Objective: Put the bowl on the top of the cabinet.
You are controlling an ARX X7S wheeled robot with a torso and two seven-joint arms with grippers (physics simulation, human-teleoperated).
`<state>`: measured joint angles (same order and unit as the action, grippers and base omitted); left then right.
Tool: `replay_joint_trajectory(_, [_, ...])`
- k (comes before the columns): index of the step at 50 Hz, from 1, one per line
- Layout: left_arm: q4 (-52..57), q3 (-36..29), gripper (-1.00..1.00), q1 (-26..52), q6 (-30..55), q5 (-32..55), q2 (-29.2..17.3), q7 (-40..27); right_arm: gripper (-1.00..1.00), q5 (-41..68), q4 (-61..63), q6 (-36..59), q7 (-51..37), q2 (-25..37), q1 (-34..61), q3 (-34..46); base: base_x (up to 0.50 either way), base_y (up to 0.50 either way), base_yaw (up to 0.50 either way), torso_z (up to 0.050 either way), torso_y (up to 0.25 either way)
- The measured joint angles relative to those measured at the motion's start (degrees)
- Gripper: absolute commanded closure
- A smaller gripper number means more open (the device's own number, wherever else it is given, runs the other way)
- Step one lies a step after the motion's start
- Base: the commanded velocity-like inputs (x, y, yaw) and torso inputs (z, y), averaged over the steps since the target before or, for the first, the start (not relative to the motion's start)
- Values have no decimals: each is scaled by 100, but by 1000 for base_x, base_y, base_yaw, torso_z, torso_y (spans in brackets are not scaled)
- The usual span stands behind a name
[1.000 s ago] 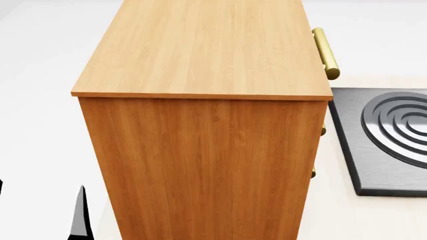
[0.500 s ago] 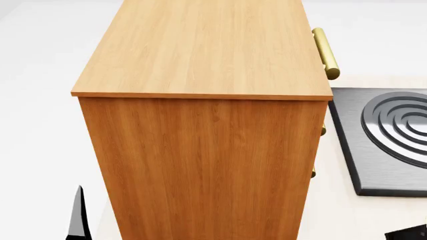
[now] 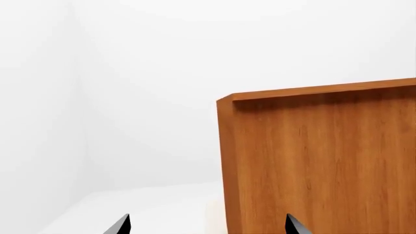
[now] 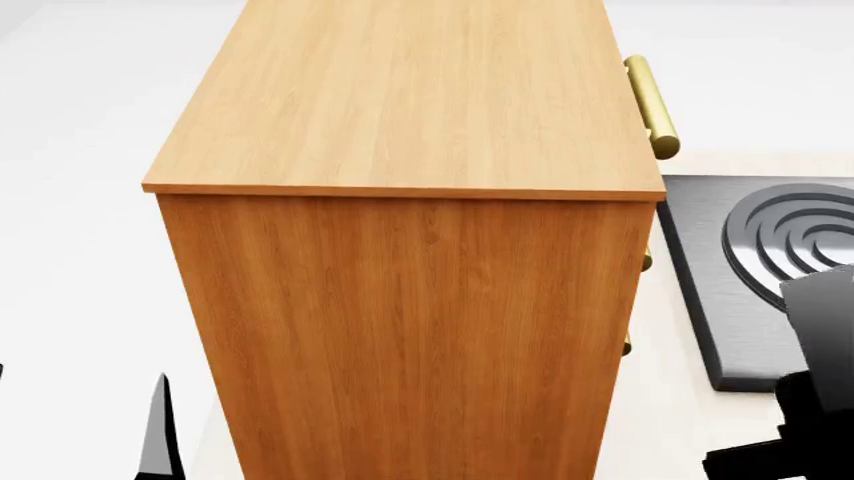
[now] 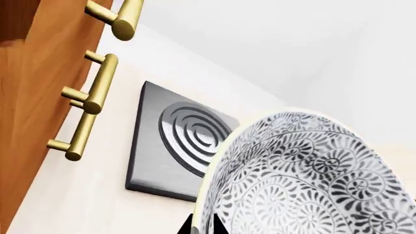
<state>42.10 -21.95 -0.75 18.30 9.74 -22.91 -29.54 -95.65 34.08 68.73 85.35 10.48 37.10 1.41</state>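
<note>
- Cabinet [image 4: 400, 200]: tall orange-brown wood-grain box filling the centre of the head view, its flat top bare across the upper half of the frame. In the left wrist view its upper corner and side panel [image 3: 318, 161] occupy the right half of the frame against white walls.
- Brass bar handles [image 5: 87, 107]: on the cabinet's front face, seen at the left of the right wrist view; one handle also shows at the upper right edge of the cabinet in the head view [image 4: 651, 105].
- Bowl [image 5: 305, 180]: deep, white with a dark leaf pattern and a thin pale rim, filling the lower right of the right wrist view. It is not on the cabinet top, and it cannot be made out in the head view.
- Right hand [image 5: 201, 228]: only dark fingertips show at the bottom edge of the right wrist view, set at the bowl's rim and gripping it. The arm's dark body sits in the lower right corner of the head view [image 4: 801, 400].
- Left hand [image 3: 206, 225]: two dark fingertips at the bottom edge of the left wrist view, spread wide apart with nothing between them; one tip lies against the cabinet's side in that frame.
- Hob plate [image 5: 175, 146]: dark grey slab with concentric rings, lying on the pale tabletop [image 4: 667, 420] right of the cabinet.
</note>
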Motion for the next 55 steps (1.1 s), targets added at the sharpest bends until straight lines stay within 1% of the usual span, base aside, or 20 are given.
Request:
replay_joint_trajectory(8, [-11,-13,-100,7,-4,3,-6,-8,100,-390,-277,-901,264,-581,549,-511,0,0,0,0,0])
replay_joint_trajectory(19, [-29,-56,-100,27,11,-16,-7,-23,100,-644,-784,-1322,412,-898,1232,-619,0,0,0,0,1])
replay_joint_trajectory(36, [-19,-104,-100,53,52,-36,-14,-56,100,-845,-1791,-1201,465,-1025,2655,-87,0,0,0,0,0])
replay_joint_trajectory(55, [-44,-136,-100,76,65,-42,-28,-83,100,-588,-2844,-502,465,-1047,3751,823,0,0,0,0,1])
